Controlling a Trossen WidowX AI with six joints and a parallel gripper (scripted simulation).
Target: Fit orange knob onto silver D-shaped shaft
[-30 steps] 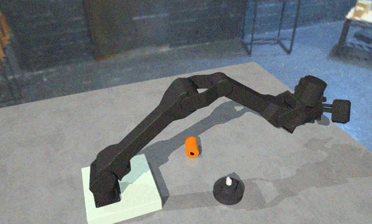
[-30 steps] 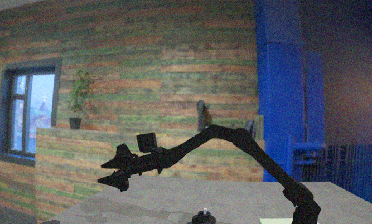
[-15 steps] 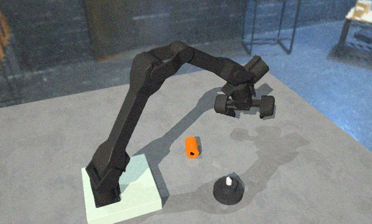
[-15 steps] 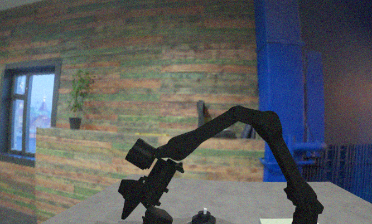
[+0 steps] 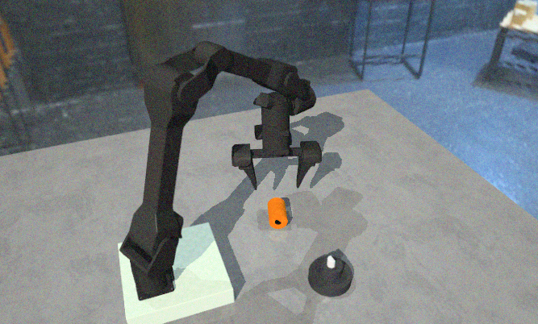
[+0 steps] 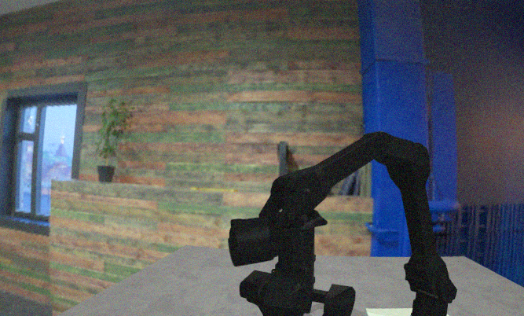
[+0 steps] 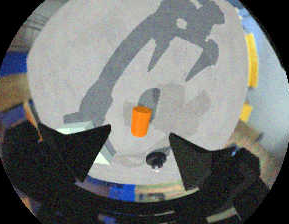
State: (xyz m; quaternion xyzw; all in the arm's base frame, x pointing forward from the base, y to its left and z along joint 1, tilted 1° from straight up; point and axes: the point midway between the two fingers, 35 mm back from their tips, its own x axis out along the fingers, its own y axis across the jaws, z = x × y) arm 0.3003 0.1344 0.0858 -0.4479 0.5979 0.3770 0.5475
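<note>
The orange knob (image 5: 277, 210) (image 7: 141, 121) lies on its side on the table. The end with its dark hole faces the top view and the lower part of that view; the hole's flat side is too small to make out. The round dark pedestal (image 5: 330, 284) (image 7: 153, 159) stands on the table with its pale shaft (image 5: 331, 262) upright and bare. My gripper (image 5: 277, 188) (image 7: 140, 132) is open and empty, pointing down above the table, with its fingertips higher than the knob. In the exterior view the fingertips, knob and pedestal are out of view.
The arm's base stands on a pale block (image 5: 206, 258) (image 7: 102, 156) to the left of the knob and pedestal in the top view. The grey table (image 5: 81, 193) (image 6: 170, 291) has its right edge well beyond the pedestal. Arm shadows fall around the knob.
</note>
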